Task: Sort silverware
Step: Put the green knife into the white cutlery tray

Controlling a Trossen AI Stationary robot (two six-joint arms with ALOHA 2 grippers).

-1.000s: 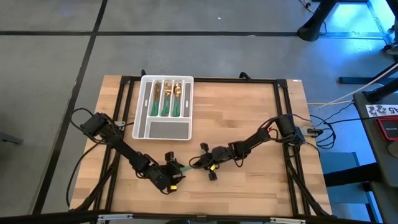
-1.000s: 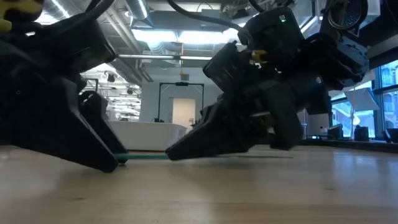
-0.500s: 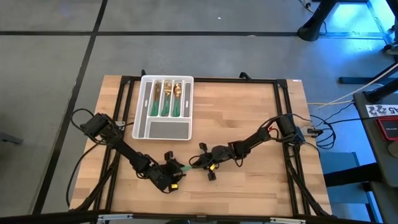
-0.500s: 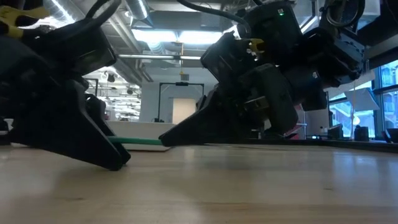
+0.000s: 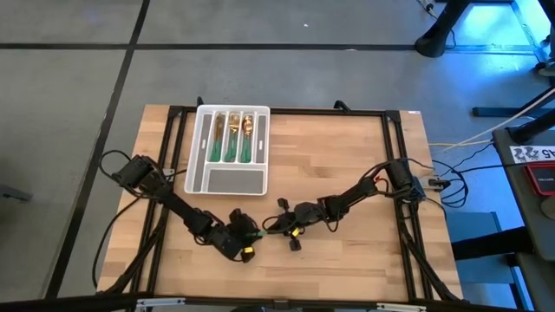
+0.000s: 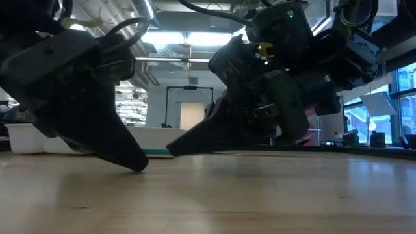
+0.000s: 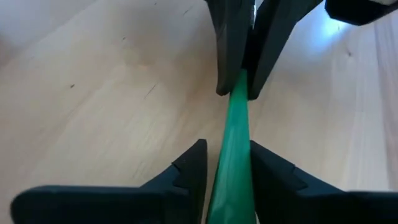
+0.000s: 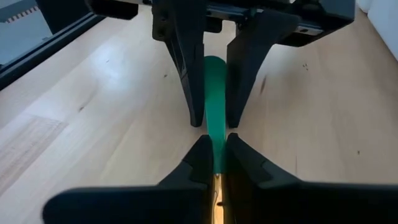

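One piece of silverware with a slim green handle (image 5: 260, 231) lies level between my two grippers near the table's front middle; its head is hidden. My right gripper (image 5: 273, 228) is shut on it. My left gripper (image 5: 250, 234) is open. Its fingers (image 7: 196, 171) stand on either side of the handle's free end (image 7: 233, 180); I cannot tell whether they touch it. The grippers' tips nearly meet in the low view, with a short green stretch (image 6: 156, 152) showing between them. More silverware (image 5: 232, 137) lies in the white tray (image 5: 227, 180). My right gripper pinches the handle (image 8: 216, 134) between its two fingers, where green gives way to gold (image 8: 217, 186). The fingers come level from the table's right and lie along the piece. The handle sticks out level past the fingertips toward my left gripper, just above the table top.
The white tray stands at the table's far left, with its three narrow compartments filled and its long cross compartment bare. Black rails (image 5: 178, 147) run along the table's left, right and far sides. Bare wood (image 5: 347, 165) lies right of the tray.
My left gripper has moved only slightly toward the table's right and the far edge, still beside my right gripper. Its fingers now stand around the green handle's free end. The handle has risen slightly and stays level.
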